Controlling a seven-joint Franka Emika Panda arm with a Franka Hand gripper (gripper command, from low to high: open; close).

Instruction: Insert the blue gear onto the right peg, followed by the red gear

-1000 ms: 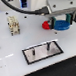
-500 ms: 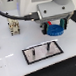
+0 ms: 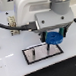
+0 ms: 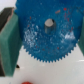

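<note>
Shows one white arm over a white surface, with one tool at its end. Grips one blue gear between two pads, closed onto the rim from opposite sides. Carries the gear flat and clear of the surface, above the end of the plate towards the exterior view's right.

Seen from the wrist: the tool with the same blue gear filling most of the picture, teeth plain along its lower rim, and one pale grey round spot at its centre. Two green pads, one pressed against each side of the gear. White surface beyond the teeth. One red sliver cut by the frame edge, lying on that surface; too little in view to say whether it belongs to the red gear. No red disc to be picked out in the exterior view.

On the surface, one pale rectangular plate with a black frame, lying flat and slightly askew, just below and beside the held gear. Can make out a thin dark upright line near the gear's side of the plate, and it is one of the plate's pins. Can count two pins at this size, and can single out the right peg.

One black cable looping from the arm on the exterior view's left.
</note>
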